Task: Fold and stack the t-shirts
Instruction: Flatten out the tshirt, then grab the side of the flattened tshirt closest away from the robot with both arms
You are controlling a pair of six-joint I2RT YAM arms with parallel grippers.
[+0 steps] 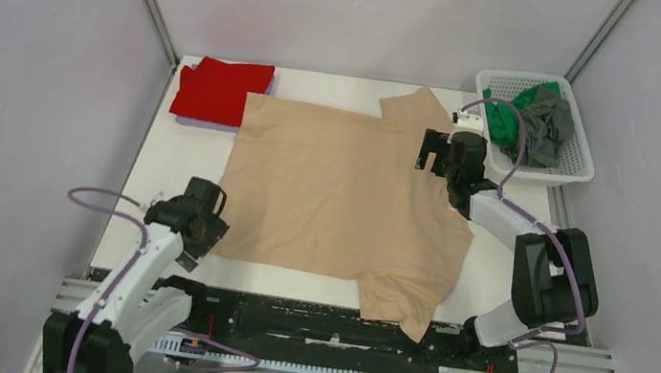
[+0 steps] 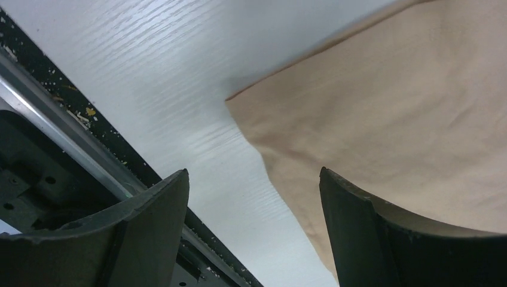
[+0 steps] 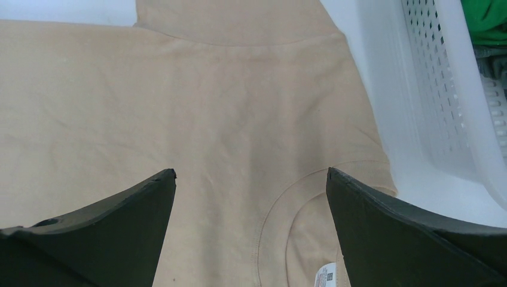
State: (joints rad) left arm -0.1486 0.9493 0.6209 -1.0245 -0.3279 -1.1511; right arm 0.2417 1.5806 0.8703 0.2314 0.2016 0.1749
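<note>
While both pincers hang wide open w/ nothing between the fingers, the beige t-shirt (image 1: 344, 198) lies spread flat on the white table (image 1: 176, 176), reaching from one pincer to the other. L pincer (image 2: 254, 179): over the shirt's near-left hem corner. Cloth runs under one finger, w/ bare table under the gap & the other finger. Black base rail (image 2: 60, 125) is just past that second finger. R pincer (image 3: 251, 179): over the collar end. Neckline seam curves below the gap, and a small white label (image 3: 326, 276) sits near one finger (print too small to read). White mesh basket (image 3: 445, 119) sits just beside that pincer, toward the table's right edge, holding a green t-shirt (image 1: 501, 122) & a grey t-shirt (image 1: 555, 124) in a heap. Red t-shirt (image 1: 221, 90), folded, lies well beyond the L pincer at the far-left table corner. Its edge is touching or just beside the beige one; can't tell which.
</note>
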